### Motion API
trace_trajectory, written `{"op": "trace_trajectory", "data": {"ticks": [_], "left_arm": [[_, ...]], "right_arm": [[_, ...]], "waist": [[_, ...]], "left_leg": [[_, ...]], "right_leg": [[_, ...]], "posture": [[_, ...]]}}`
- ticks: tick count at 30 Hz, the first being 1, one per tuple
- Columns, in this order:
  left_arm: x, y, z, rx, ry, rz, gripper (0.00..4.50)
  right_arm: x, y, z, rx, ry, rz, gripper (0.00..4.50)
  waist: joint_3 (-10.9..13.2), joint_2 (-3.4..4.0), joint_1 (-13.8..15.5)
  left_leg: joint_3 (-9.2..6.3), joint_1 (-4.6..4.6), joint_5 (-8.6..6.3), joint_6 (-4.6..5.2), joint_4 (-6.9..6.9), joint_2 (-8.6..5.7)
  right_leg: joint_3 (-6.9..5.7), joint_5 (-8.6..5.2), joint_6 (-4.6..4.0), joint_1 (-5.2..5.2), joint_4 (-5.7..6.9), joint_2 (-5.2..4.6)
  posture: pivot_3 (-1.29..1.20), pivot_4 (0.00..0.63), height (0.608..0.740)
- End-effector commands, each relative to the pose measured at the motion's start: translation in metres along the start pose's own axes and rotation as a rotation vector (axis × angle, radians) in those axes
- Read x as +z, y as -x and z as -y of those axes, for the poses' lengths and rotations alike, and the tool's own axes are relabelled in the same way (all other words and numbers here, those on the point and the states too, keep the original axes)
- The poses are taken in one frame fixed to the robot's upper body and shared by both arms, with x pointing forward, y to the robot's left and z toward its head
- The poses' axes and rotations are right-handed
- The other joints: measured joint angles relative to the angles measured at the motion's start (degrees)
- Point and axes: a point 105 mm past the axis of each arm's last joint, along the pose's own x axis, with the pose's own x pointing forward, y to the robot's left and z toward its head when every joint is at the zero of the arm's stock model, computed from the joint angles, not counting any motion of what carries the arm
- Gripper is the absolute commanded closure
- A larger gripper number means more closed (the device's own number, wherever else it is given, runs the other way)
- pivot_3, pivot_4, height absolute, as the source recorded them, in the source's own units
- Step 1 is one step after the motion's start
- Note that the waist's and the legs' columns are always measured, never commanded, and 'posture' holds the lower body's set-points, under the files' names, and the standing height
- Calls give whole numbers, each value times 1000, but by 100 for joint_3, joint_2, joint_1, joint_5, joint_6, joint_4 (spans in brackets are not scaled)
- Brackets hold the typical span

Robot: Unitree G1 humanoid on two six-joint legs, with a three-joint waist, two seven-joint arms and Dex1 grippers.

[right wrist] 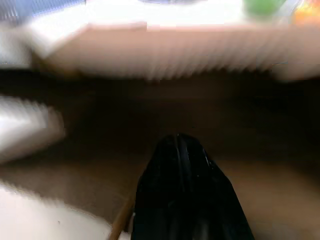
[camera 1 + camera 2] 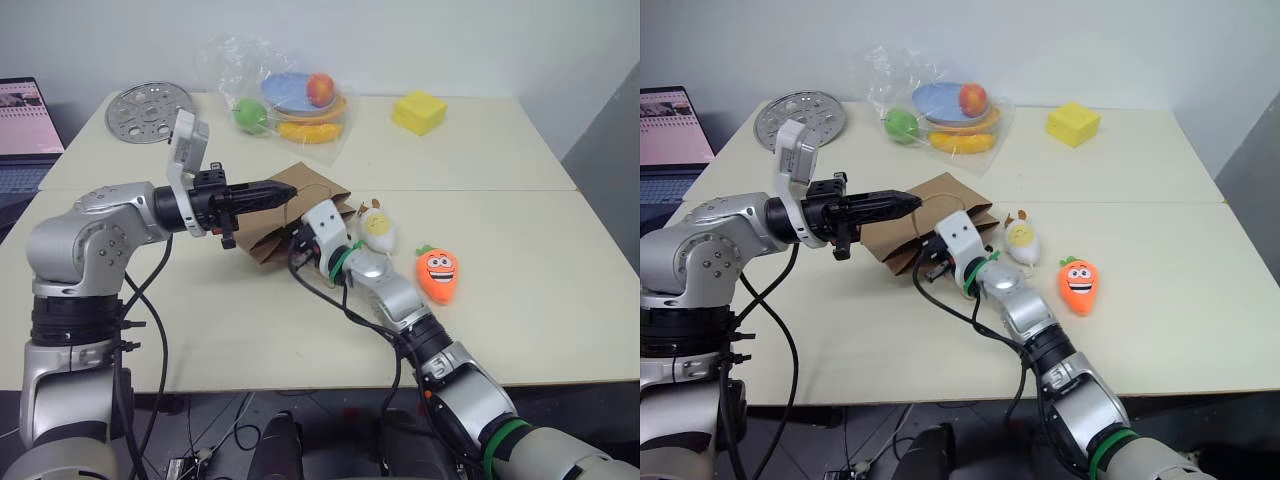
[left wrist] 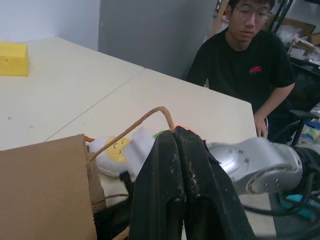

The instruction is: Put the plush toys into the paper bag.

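Observation:
The brown paper bag lies on the table with its mouth raised. My left gripper is shut on the bag's cord handle and holds that edge up. My right gripper is shut with nothing in it, and its fingers reach into the dark mouth of the bag. Just right of the bag, the white-and-yellow egg chick lies on the table beside my right wrist. The orange carrot lies a little further right. Both plush toys are outside the bag.
A clear plastic bag of fruit and plates sits at the back, a yellow foam cube at the back right, a round metal disc at the back left. A laptop stands off the far left. A person sits beyond the table's right end.

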Motion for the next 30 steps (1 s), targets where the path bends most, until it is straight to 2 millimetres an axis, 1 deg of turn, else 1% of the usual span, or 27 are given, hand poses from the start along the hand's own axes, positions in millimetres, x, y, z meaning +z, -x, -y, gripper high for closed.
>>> {"op": "trace_trajectory", "data": {"ticks": [1, 3, 5, 7, 8, 9, 10, 12, 14, 15, 17, 18, 19, 20, 22, 24, 26, 29, 30], "left_arm": [[32, 15, -8, 67, -103, 68, 4500], [53, 25, -27, 184, -186, 133, 4500], [64, 29, -37, 242, -237, 169, 4500], [91, 35, -47, 318, -285, 267, 4500], [101, 38, -50, 345, -303, 304, 4500], [106, 39, -52, 360, -313, 327, 4500], [108, 39, -52, 364, -318, 334, 4500], [123, 40, -52, 376, -330, 398, 4500], [128, 37, -48, 350, -318, 428, 4500], [124, 34, -47, 336, -316, 417, 4500], [108, 27, -40, 273, -287, 358, 4500], [91, 22, -34, 227, -268, 287, 4500], [80, 19, -29, 196, -252, 239, 4500], [61, 17, -25, 175, -257, 156, 4500], [33, 17, -20, 154, -276, 30, 4500], [9, 21, -15, 144, -254, -35, 4500], [-7, 24, -9, 124, -243, -85, 4500], [-29, 26, 6, 49, -193, -140, 3945], [-34, 25, 10, 30, -181, -150, 3676]], "right_arm": [[1, 1, 9, -48, 41, 6, 4454], [-12, 4, 15, -64, 71, -48, 4454], [-17, 6, 17, -64, 84, -75, 4454], [-18, 7, 18, -75, 75, -85, 4454], [-18, 7, 18, -79, 76, -89, 4454], [-19, 8, 19, -82, 78, -92, 4454], [-19, 8, 19, -82, 80, -93, 4454], [-18, 8, 18, -84, 59, -92, 4454], [-16, 8, 18, -82, 51, -85, 4454], [-16, 8, 19, -87, 49, -88, 4454], [-18, 9, 20, -97, 36, -94, 4454], [-18, 10, 22, -107, 28, -93, 4454], [-17, 10, 23, -113, 24, -92, 4454], [-17, 11, 24, -114, 24, -90, 4454], [-16, 12, 24, -111, 30, -88, 4454], [-15, 13, 25, -110, 35, -88, 4454], [-15, 14, 26, -112, 36, -88, 4454], [-15, 14, 25, -112, 36, -88, 4500], [-15, 14, 25, -111, 36, -88, 4500]], "waist": [[0, -1, 0], [0, -1, 13], [-1, -2, 8], [-3, -5, 11], [-3, -5, 22], [-3, -5, 18], [-3, -5, 14], [-3, -5, 15], [-3, -6, 23], [-3, -6, 22], [-3, -5, -1], [-3, -5, -13], [-3, -5, -28], [-3, -5, -50], [-3, -5, -72], [-3, -5, -86], [-3, -5, -89], [-3, -5, -90], [-3, -5, -89]], "left_leg": [[-1, 0, 0, 0, 0, 0], [-1, 3, 0, 0, 0, 0], [-5, 7, 1, -1, 0, 1], [-3, 9, 1, -1, 0, 0], [-5, 10, 1, -1, 1, 0], [-6, 9, 1, -1, 2, 0], [-5, 9, 1, -1, 2, 0], [-3, 9, 1, -1, 0, 0], [-7, 9, 1, -1, 0, 0], [-7, 8, 1, -1, 0, 0], [-5, 8, 1, -1, 0, 0], [-4, 9, 1, -1, 0, 0], [-5, 9, 1, -1, -2, 0], [-3, 13, 1, -1, -6, 0], [-4, 16, 1, -1, -14, 0], [-4, 17, 1, -1, -16, 1], [-4, 17, 1, -1, -17, 1], [-4, 16, 1, -1, -17, 1], [-4, 17, 1, -1, -18, 1]], "right_leg": [[-2, 0, 0, 0, 0, 0], [-2, 0, 0, 1, 1, 0], [-6, -1, 2, 2, 3, 3], [-3, -1, 2, 4, 4, 2], [-5, -1, 3, 4, 4, 2], [-6, -2, 4, 5, 5, 2], [-4, -2, 5, 5, 4, 2], [-3, 1, 4, 5, 4, 2], [-7, 1, 4, 5, 6, 2], [-6, 1, 4, 5, 6, 2], [-5, 2, 5, 6, 6, 2], [-4, 2, 4, 6, 6, 2], [-4, 2, 4, 5, 7, 2], [-1, 2, 4, 6, 8, 2], [-1, 3, 3, 7, 11, 2], [-1, 3, 2, 6, 10, 2], [-1, 3, 2, 5, 8, 2], [-2, 3, 2, 5, 7, 1], [-1, 2, 2, 5, 6, 1]], "posture": [[0, 150, 740], [0, 150, 740], [0, 150, 740], [0, 150, 740], [0, 150, 740], [0, 150, 740], [0, 150, 740], [0, 150, 740], [0, 150, 740], [0, 150, 740], [0, 150, 740], [0, 150, 740], [0, 150, 740], [0, 150, 740], [0, 150, 740], [0, 150, 740], [0, 150, 740], [0, 150, 740], [0, 150, 740]]}}
